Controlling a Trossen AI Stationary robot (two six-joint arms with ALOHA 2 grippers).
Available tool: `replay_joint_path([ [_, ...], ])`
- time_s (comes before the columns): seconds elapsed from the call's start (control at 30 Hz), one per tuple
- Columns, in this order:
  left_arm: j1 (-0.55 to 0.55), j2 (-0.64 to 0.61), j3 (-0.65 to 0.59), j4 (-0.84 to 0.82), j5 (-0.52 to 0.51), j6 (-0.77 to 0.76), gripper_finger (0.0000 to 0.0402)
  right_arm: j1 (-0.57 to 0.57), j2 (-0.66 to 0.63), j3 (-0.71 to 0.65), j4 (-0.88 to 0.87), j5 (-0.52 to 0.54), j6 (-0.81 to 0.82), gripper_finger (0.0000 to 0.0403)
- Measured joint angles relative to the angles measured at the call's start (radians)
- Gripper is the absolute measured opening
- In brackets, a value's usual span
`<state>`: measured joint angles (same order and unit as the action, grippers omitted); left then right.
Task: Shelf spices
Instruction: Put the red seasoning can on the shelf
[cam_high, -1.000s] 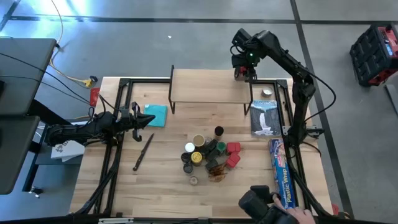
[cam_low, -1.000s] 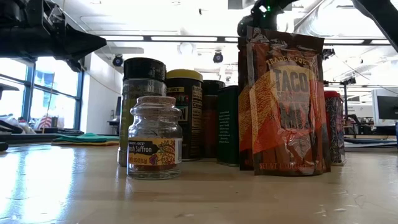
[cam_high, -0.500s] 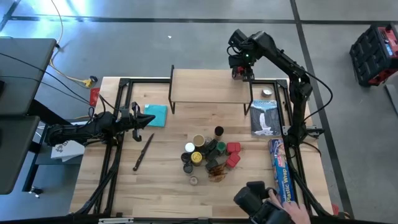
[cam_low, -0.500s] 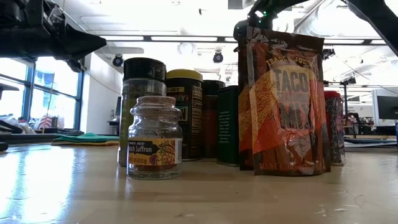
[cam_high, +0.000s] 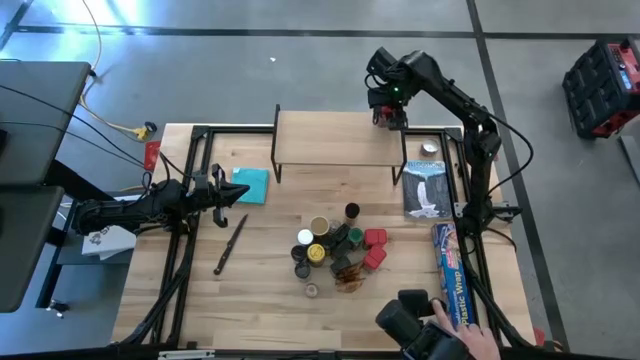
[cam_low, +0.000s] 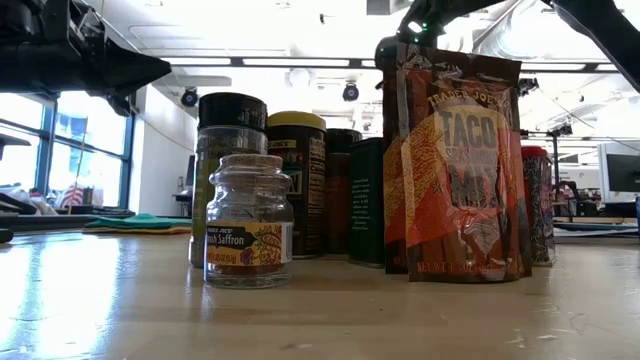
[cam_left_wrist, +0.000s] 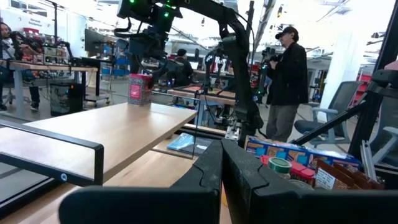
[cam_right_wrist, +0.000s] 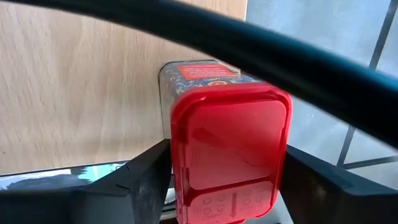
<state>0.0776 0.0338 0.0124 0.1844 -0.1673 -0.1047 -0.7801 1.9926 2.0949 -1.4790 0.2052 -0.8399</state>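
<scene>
A small red box with a red lid stands upright on the far right corner of the shelf, also seen as the red box in the left wrist view. My right gripper hangs over it, pointing down, open, with one finger on each side of the lid. The other spices stand clustered on the table in front of the shelf: round jars, red boxes and an orange-brown packet. My left gripper is shut and waits near the table's left side. My right gripper comes from above, and its fingers flank the red box's lid. I cannot tell whether they touch it. The box stands upright on the shelf top.
A teal cloth and a knife lie by my left gripper. A printed flat packet, a small tin and the long blue plastic-wrap box lie on the right. A person's hand with a camera is at the near edge.
My right arm has drawn slightly toward the table's left above the shelf's far right corner. The red box has moved slightly left with my right gripper and been lowered onto the shelf. The hand with the camera at the near edge has shifted a little.
</scene>
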Motion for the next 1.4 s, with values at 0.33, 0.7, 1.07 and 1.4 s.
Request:
replay_joint_path([
  [0.33,0.000,0.000,0.000,0.000,0.000,0.000,0.0001,0.001,-0.001,0.000,0.005,0.045,0.028,0.0268],
  [0.7,0.000,0.000,0.000,0.000,0.000,-0.026,0.0001,-0.016,-0.002,0.000,0.006,0.047,0.116,0.0268],
  [1.07,0.000,0.000,0.000,0.000,0.000,-0.025,0.0001,-0.030,-0.003,0.002,0.002,0.047,0.163,0.0268],
  [1.4,0.000,0.000,0.000,0.000,0.000,-0.025,0.0001,-0.007,-0.047,0.002,-0.030,0.078,0.164,0.0268],
])
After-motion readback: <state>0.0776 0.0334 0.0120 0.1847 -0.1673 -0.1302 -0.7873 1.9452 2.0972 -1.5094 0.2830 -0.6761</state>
